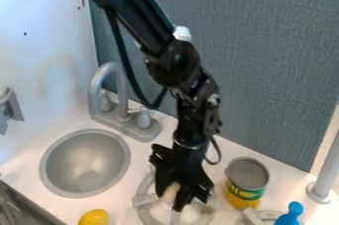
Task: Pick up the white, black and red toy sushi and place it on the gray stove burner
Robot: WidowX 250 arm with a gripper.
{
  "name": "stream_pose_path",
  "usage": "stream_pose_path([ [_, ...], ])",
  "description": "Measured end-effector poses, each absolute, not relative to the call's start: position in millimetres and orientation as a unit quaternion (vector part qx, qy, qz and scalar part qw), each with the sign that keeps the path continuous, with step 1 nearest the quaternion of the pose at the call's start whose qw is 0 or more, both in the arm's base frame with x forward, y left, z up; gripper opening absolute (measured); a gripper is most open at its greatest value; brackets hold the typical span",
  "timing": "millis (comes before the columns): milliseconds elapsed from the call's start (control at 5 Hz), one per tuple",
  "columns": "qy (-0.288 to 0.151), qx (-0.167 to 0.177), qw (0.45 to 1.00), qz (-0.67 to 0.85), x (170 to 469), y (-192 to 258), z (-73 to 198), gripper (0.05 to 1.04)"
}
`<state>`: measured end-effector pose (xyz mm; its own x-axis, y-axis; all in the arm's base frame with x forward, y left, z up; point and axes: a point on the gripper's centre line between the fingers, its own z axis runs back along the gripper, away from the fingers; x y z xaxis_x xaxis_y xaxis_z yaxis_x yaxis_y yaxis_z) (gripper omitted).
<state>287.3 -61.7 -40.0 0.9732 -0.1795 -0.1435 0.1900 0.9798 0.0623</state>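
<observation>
One black arm (142,13) slants in from 11 o'clock at the top edge, a loose cable (126,70) looping beside it, and its gripper (178,206) points down toward 6 o'clock, low over the counter (142,157). Whether the gripper is grasping or released I cannot tell; a pale object (169,195) shows right at it, partly hidden, above a round gray burner (140,200).

Taking the gripper as the middle of the clock, a can (248,182) with a green and yellow label stands upright near it at 2 o'clock, its gray top facing up. At 3 o'clock, farther off, a small blue toy (290,215) with a rounded knob overlaps a second burner (268,214), cut by the bottom edge. A gray post (324,178) rises from a round foot between 2 and 3 o'clock.

Between 8 and 9 o'clock lies a yellow lemon (94,217), well apart from the gripper. The round gray sink (86,163) is set into the counter at 10 o'clock, and a gray faucet (122,95) arches up at 11 o'clock. Behind everything, a blue-gray panel (265,55) spans 12 to 2 o'clock, meeting a white wall (43,35) toward 11.
</observation>
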Motion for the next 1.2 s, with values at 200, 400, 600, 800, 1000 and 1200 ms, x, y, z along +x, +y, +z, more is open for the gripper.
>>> stream_pose_path([
  [200, 0.079, 0.053, 0.994, -0.060, 292, -45, -44, 0.540],
  [400, 0.091, 0.057, 0.993, -0.047, 298, -41, -53, 0.540],
  [600, 0.095, 0.054, 0.993, -0.041, 308, -44, -67, 0.540],
  [800, 0.099, 0.078, 0.992, -0.004, 321, -43, -74, 0.540],
  [1000, 0.119, 0.109, 0.987, 0.004, 324, -44, -81, 0.540],
  [1200, 0.134, 0.126, 0.983, 0.011, 324, -43, -85, 0.540],
])
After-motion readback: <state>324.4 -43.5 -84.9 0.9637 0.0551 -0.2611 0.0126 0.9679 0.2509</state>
